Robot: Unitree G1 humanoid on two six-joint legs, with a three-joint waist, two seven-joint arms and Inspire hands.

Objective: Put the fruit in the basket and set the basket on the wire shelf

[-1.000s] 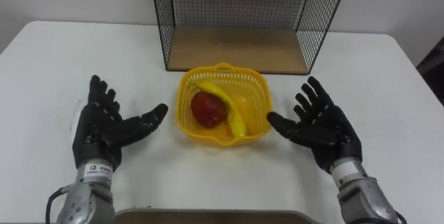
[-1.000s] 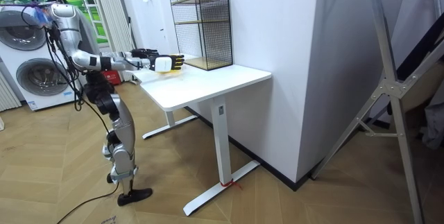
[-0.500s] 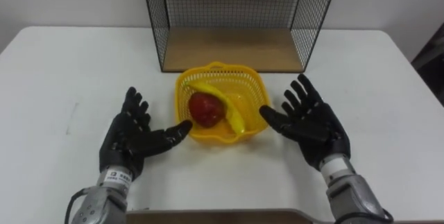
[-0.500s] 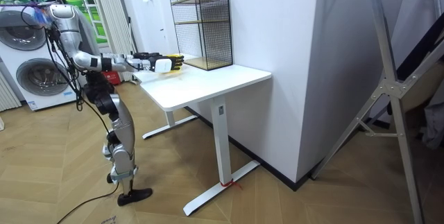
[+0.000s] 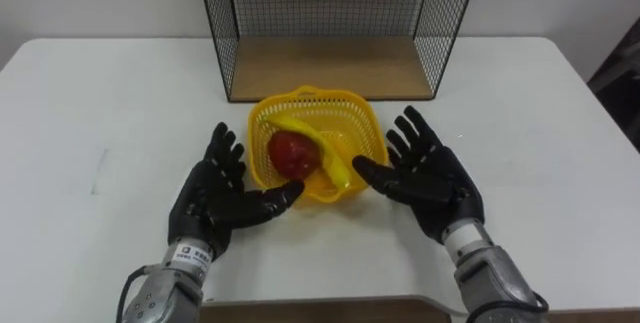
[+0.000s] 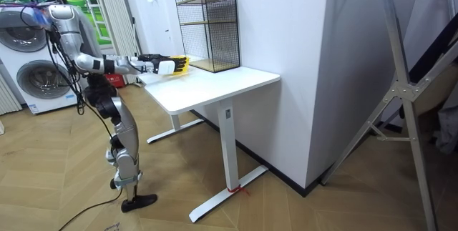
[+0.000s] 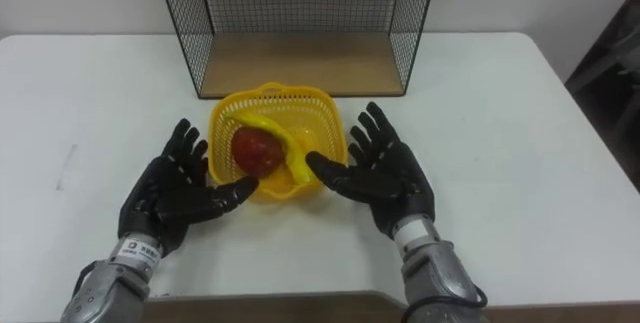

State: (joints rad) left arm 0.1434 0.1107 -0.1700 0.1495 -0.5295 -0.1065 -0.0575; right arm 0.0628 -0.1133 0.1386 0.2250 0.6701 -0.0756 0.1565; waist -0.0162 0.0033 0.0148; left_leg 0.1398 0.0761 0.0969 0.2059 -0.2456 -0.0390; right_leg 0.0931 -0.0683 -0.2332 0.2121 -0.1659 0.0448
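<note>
Inside the basket (image 5: 367, 128) — red fruit (image 5: 289, 153) and banana (image 5: 328, 150); left hand (image 5: 213, 203), right hand (image 5: 432, 179) flank it, fingers spread.

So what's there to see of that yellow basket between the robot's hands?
The yellow basket looks like plastic lattice, roundish with a wavy rim, standing upright on the white table just in front of the wire shelf. In it lie a red fruit and a banana. The left hand and right hand, both open, flank it, thumbs at its near edge; whether they touch it I cannot tell.
</note>
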